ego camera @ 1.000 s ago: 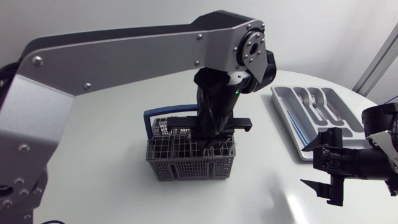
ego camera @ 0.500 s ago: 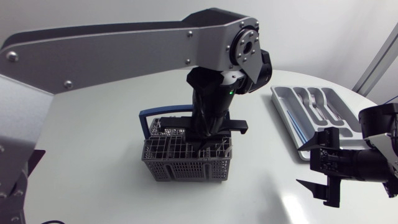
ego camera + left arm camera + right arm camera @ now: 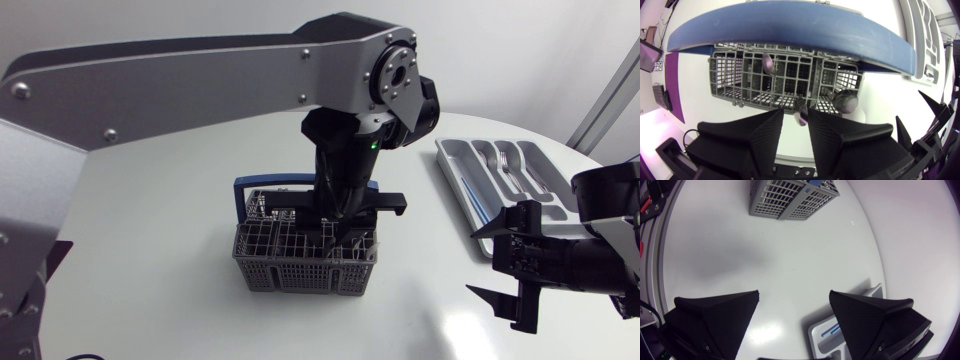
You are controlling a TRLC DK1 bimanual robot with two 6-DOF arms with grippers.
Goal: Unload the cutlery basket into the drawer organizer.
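The grey wire cutlery basket [image 3: 305, 258] with a blue handle [image 3: 247, 186] stands mid-table. My left arm comes over it from above, and my left gripper [image 3: 333, 232] is just above the basket. In the left wrist view my left gripper [image 3: 796, 114] is open by a narrow gap, with the end of a metal spoon [image 3: 801, 111] in that gap. Two more spoons [image 3: 846, 101] stand in the basket [image 3: 740, 75]. The grey drawer organizer [image 3: 455, 175] at the right holds forks [image 3: 515, 165]. My right gripper [image 3: 485, 262] hangs wide open and empty in front of the organizer.
In the right wrist view the basket [image 3: 790, 195] is far ahead of the right gripper [image 3: 794, 297] across bare white table. A corner of the organizer [image 3: 816, 335] with a blue item in it lies beside one finger. The round table's edge runs behind the organizer.
My left gripper's fingers have parted after being shut, and the arm has shifted slightly over the basket. My right gripper has drifted a little to the left.
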